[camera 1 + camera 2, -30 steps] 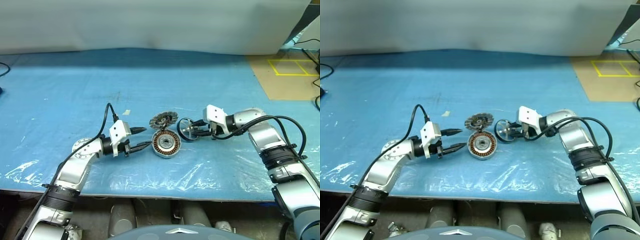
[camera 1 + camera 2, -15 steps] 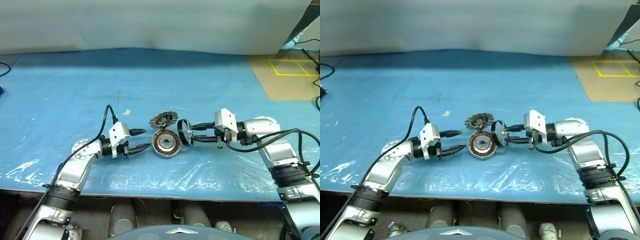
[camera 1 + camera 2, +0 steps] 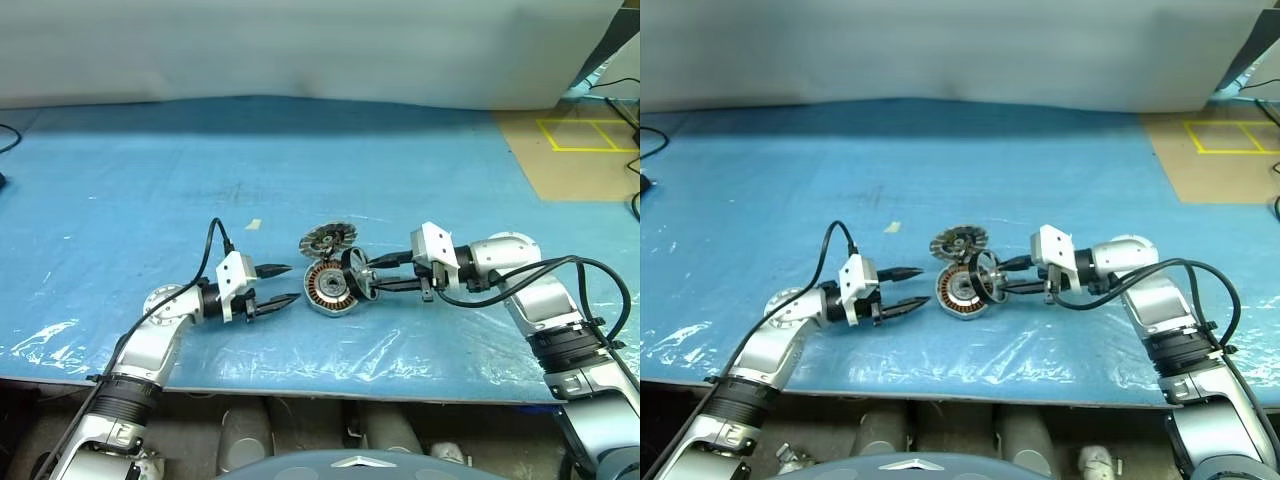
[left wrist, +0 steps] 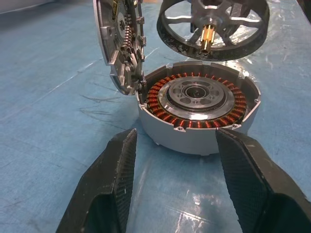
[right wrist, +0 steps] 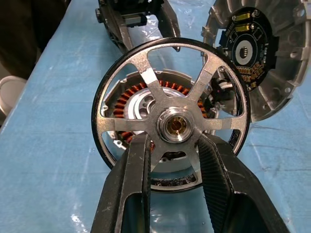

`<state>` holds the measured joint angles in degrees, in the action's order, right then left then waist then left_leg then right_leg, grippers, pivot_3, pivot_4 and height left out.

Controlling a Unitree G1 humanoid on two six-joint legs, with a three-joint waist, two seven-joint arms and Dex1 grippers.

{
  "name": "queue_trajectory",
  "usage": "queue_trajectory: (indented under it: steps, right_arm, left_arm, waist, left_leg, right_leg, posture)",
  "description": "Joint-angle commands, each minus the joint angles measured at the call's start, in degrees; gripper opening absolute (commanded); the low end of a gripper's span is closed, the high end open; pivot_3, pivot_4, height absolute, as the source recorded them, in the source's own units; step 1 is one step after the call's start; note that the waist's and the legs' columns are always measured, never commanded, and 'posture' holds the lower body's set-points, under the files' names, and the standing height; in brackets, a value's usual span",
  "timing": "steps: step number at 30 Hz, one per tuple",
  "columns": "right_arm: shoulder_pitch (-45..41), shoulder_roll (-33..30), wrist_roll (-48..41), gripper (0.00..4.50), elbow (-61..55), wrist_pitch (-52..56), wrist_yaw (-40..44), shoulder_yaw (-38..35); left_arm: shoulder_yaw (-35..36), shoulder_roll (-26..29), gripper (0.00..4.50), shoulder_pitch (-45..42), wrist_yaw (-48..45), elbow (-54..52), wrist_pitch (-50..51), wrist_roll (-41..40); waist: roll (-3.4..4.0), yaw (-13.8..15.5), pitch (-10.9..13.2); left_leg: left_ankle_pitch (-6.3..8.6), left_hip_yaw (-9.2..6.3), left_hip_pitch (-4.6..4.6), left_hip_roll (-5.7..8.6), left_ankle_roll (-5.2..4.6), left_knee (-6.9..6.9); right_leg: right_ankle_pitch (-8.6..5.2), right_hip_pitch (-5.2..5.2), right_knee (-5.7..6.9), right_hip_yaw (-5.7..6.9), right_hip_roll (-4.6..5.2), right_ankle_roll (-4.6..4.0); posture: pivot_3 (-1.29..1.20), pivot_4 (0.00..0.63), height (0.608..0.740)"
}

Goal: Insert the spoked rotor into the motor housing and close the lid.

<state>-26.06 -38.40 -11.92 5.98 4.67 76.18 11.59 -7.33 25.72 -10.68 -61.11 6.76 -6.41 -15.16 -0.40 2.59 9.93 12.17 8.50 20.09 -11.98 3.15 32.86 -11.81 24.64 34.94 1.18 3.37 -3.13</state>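
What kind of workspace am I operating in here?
Most likely a robot test bench or lab. The table has a blue cover with clear plastic film along the front edge. Yellow tape squares mark a tan board at the right. Only motor parts lie out: motor housing, lid.

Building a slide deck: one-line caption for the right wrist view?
Right gripper holds the spoked rotor by its hub before the motor housing, lid propped alongside.

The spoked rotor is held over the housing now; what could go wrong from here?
The spoked rotor is pinched at its hub by the right gripper, tilted above the motor housing; lowered like this, it may jam on the rim. The lid leans on the housing's edge, so a bump might topple it.
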Motion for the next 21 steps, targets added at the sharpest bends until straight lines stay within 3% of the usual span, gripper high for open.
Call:
queue_trajectory:
  steps: [1,21]
  right_arm:
    - [-1.11,-0.24,1.14,1.11,-0.10,-2.98,0.03,0.02]
    - [-6.87,-1.76,8.47,1.11,-4.28,-8.57,0.72,4.15]
  left_arm:
    - [0.33,-0.13,2.73,0.92,0.37,-0.29,-1.43,-0.01]
    - [0.00,-0.72,2.73,1.36,0.79,1.05,-2.45,0.49]
  waist:
    - [0.00,0.00,0.00]
    - [0.00,-0.02,0.00]
  left_leg:
    - [0.00,0.00,0.00,0.00,0.00,0.00]
    - [0.00,0.00,-0.02,-0.01,0.00,0.05]
  right_leg:
    - [0.00,0.00,0.00,0.00,0.00,0.00]
    - [0.00,0.00,0.07,-0.01,0.00,0.00]
  posture:
    - [0.00,0.150,0.740]
    - [0.00,0.150,0.740]
